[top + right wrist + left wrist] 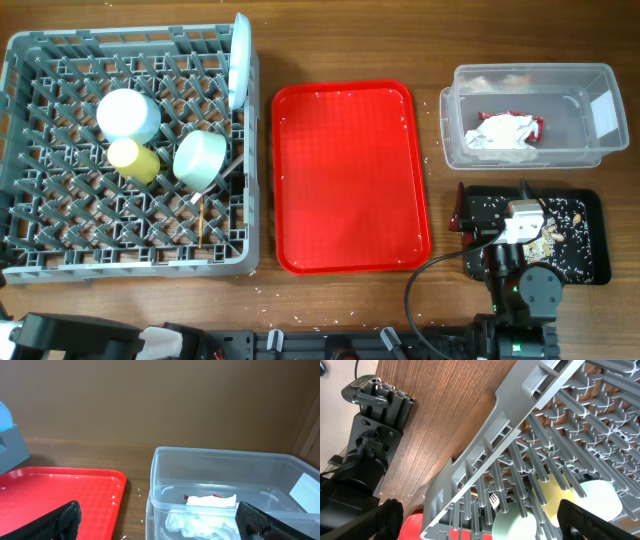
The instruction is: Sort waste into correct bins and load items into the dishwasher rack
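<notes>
The grey dishwasher rack (40, 250) at the left holds a pale blue plate (239, 55) on edge, two pale blue bowls (128, 113) (200, 158), a yellow cup (135, 160), a white fork (493, 500) and wooden chopsticks (205, 218). The clear tub (580, 75) holds the white napkin (503, 135) and red wrapper (538, 126). The black tray (588, 250) holds beige crumbs (562, 215). My left gripper (485, 522) is open and empty at the rack's near corner. My right gripper (162, 520) is open and empty, high over the black tray, facing the tub (225, 460).
The red serving tray (350, 175) lies between the rack and the bins, with a few white specks on it. Small crumbs are scattered on the wooden table near the tray's edges. My right arm (520, 250) stands over the black tray.
</notes>
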`<action>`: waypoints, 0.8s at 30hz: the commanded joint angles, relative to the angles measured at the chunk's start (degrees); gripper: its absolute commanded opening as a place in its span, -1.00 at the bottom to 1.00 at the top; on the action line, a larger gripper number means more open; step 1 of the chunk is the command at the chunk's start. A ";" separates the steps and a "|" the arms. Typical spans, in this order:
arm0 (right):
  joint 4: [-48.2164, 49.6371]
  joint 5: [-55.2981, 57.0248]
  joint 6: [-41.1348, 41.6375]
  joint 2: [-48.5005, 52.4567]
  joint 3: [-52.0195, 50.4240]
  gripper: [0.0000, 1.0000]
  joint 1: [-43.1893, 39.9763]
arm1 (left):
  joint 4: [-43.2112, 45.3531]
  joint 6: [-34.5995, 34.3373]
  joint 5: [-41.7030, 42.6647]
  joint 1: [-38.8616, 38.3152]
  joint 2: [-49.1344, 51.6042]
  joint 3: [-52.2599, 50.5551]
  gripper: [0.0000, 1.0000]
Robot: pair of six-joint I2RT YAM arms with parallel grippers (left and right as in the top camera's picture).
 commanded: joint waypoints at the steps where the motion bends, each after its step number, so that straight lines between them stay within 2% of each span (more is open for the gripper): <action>1: 0.11 0.81 1.40 -0.68 -0.11 0.99 -0.28 | -0.02 -0.57 0.04 0.20 -0.61 0.22 1.00; 15: 0.11 0.81 1.40 -0.68 -0.11 1.00 -0.28 | -0.04 -0.55 -0.24 0.20 -0.61 0.22 1.00; 18: 0.11 0.79 1.40 -0.68 -0.11 0.99 -0.28 | -0.07 -0.52 -7.04 0.20 -0.20 0.22 1.00; 20: 0.11 0.81 1.40 -0.68 -0.11 0.99 -0.28 | -0.83 -0.50 -8.61 -0.09 -0.52 0.15 1.00; 22: 0.11 0.79 1.40 -0.68 -0.11 1.00 -0.28 | -0.90 -0.52 -9.31 -1.84 -3.30 -2.03 1.00; 24: 0.11 0.81 1.40 -0.68 -0.11 0.99 -0.28 | 4.07 -0.70 -9.92 -6.12 -9.62 -8.90 1.00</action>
